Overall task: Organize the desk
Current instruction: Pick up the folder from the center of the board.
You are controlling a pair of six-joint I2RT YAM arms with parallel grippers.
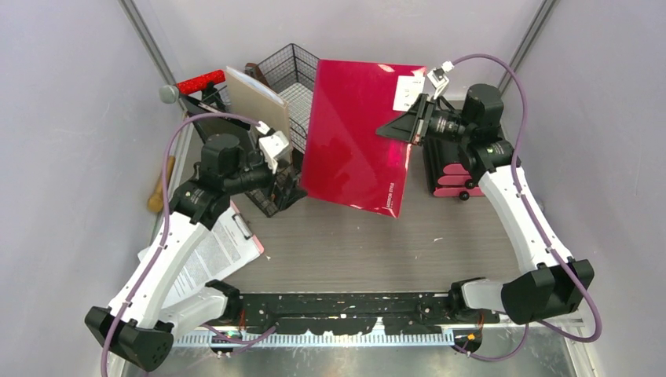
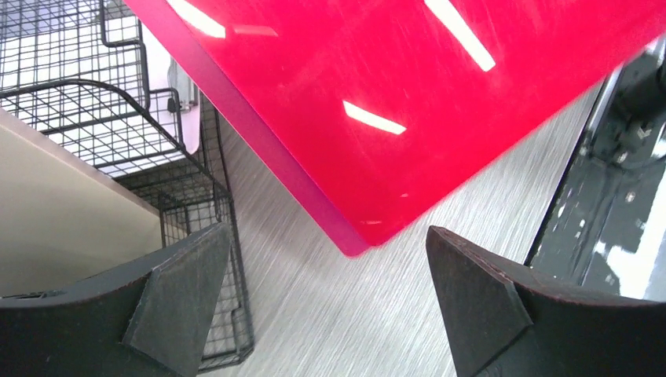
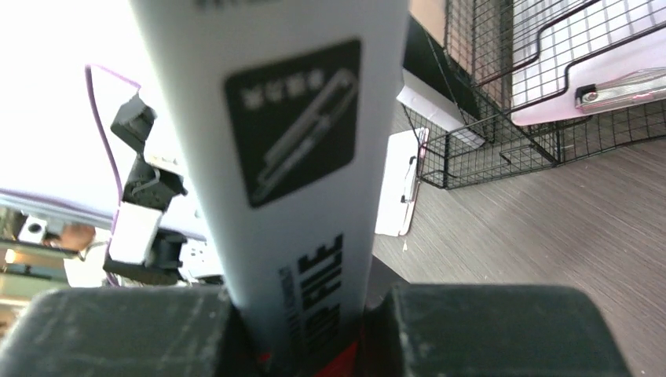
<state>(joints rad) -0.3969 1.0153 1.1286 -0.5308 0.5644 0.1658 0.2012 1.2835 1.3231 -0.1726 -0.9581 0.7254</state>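
Top external: right end effector (image 1: 394,128) is clamped on the right edge of a glossy red folder (image 1: 353,133). The folder is tilted, its top edge by the back wall and its lower corner over the grey counter (image 1: 353,243). Can't tell whether that corner touches. Left end effector (image 1: 275,195) is held well up between the folder and the black wire-mesh rack (image 1: 292,75), fingers spread, nothing in them. The counter runs from the metal rail at the front to the lilac walls. On it: a tan board (image 1: 255,98) leaning at the rack, a clipboard (image 1: 216,251) with printed paper near the left arm's base, and a black drawer unit (image 1: 449,181) with pink fronts under the right arm. A red-handled tool (image 1: 200,81) is in the back left corner.

Left wrist: left end effector (image 2: 330,275) fingers (image 2: 184,298) stand wide apart, over bare counter (image 2: 353,322). The red folder (image 2: 408,94) fills the upper frame, its corner pointing down between the fingers. Rack (image 2: 94,102) and tan board (image 2: 63,212) on the left.

Right wrist: right end effector (image 3: 302,342) pads are pressed against both sides of the folder's white labelled spine (image 3: 290,118), red showing at the bottom. The rack (image 3: 503,118) is upper right, with a clip-topped pink board (image 3: 620,86) in one tray. Counter (image 3: 550,236) lies below it.
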